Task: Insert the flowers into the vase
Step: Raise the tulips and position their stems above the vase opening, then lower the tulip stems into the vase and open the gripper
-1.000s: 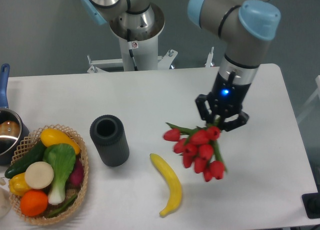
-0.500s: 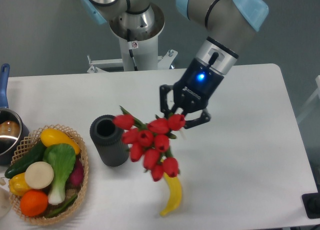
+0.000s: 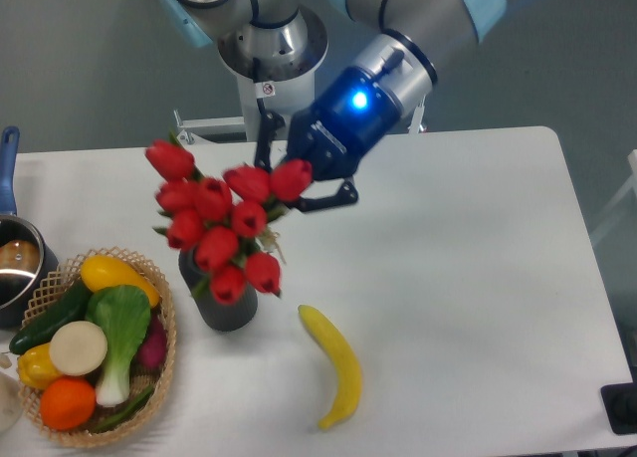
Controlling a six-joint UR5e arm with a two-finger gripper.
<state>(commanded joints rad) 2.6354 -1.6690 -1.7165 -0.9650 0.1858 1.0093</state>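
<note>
The flowers [image 3: 221,222], a bunch of red tulip buds with green stems, hang in the air over the vase. My gripper [image 3: 299,184] is shut on their stems, up and to the right of the buds. The vase [image 3: 223,306], a dark grey ribbed cylinder, stands upright on the white table [image 3: 468,278]. The buds hide its mouth and upper half. Whether the stems reach into the vase cannot be seen.
A wicker basket [image 3: 164,352] with vegetables and fruit sits at the front left, close to the vase. A yellow banana [image 3: 335,365] lies right of the vase. A blue-handled metal pot [image 3: 14,253] is at the left edge. The robot's base [image 3: 267,69] stands behind the table.
The arm has swung left and up with the flowers, carrying them from the table's right half to above the vase. The buds now cover the vase's mouth.
</note>
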